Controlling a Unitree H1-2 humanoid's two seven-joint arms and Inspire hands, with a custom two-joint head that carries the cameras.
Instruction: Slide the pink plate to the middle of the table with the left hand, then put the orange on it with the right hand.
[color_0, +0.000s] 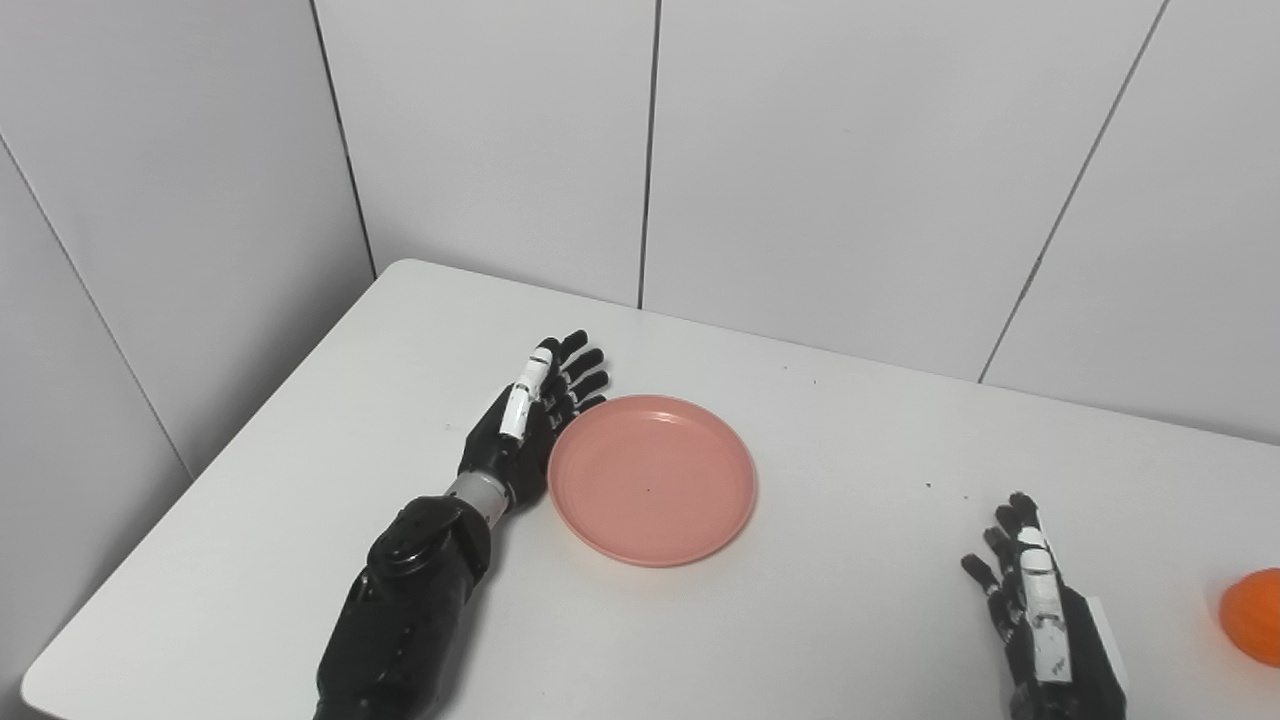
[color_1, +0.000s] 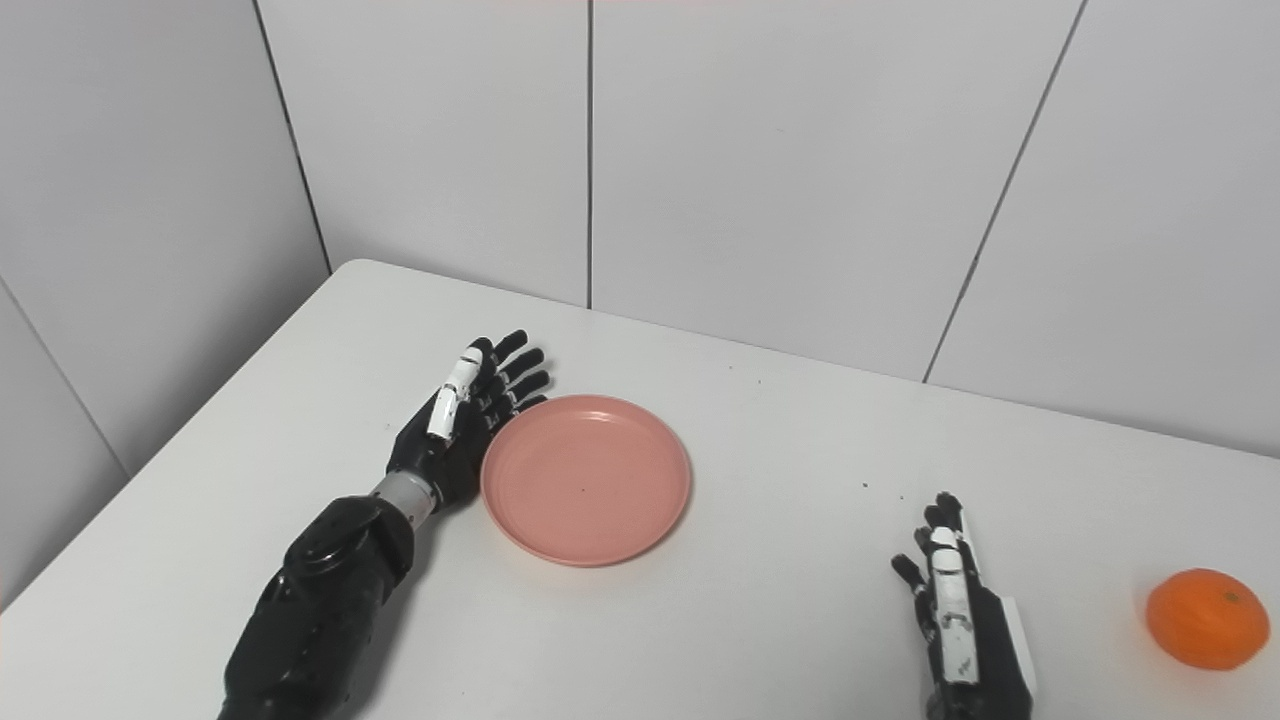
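Table (color_0: 860, 450): L hand (color_0: 520, 420) against plate (color_0: 651, 478).

A white table (color_0: 860, 450) with rounded corners carries a few tiny dark specks. Behind it stands a pale panelled wall (color_0: 850, 150) with thin dark seams.

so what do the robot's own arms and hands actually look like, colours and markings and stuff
Both are mostly black. The left hand has slim black segmented fingers, with a white panel running along one of them, and a grey metal ring at the wrist joining a bulky glossy black forearm shell. The right hand matches: black fingers, white strips along them, plus a white panel on its outer side. No loose cables or sleeves are visible.
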